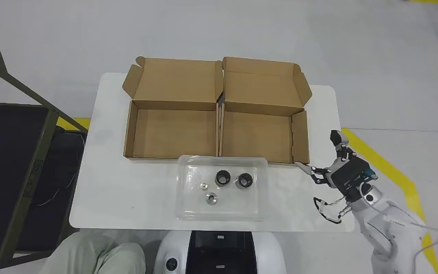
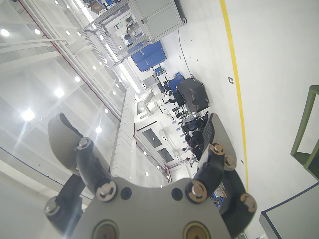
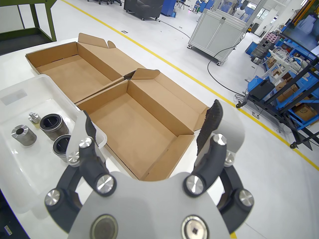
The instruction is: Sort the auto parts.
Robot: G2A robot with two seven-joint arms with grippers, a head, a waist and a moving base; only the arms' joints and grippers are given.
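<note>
A clear plastic tray [image 1: 191, 168] sits at the table's front middle. In it lie two black ring bearings [image 1: 223, 178] [image 1: 245, 181], a small metal stud [image 1: 202, 184] and a steel cylinder with a hole [image 1: 211, 199]. The right wrist view shows the same bearings [image 3: 52, 125] [image 3: 62, 148], stud [image 3: 34, 118] and cylinder [image 3: 23, 135] in the tray [image 3: 30, 165]. Behind the tray stand two open, empty cardboard boxes, left [image 1: 174, 133] and right [image 1: 256, 137]. My right gripper [image 1: 317, 188] [image 3: 152, 115] is open and holds nothing, off the right box's [image 3: 139, 120] near right corner. My left gripper [image 2: 137, 123] is open, aimed at the room.
The white table [image 1: 102, 192] has bare strips left and right of the boxes. A dark green metal frame [image 1: 27, 171] stands beside the table's left edge. The left box [image 3: 72, 68] has its lid flaps folded back on the far side.
</note>
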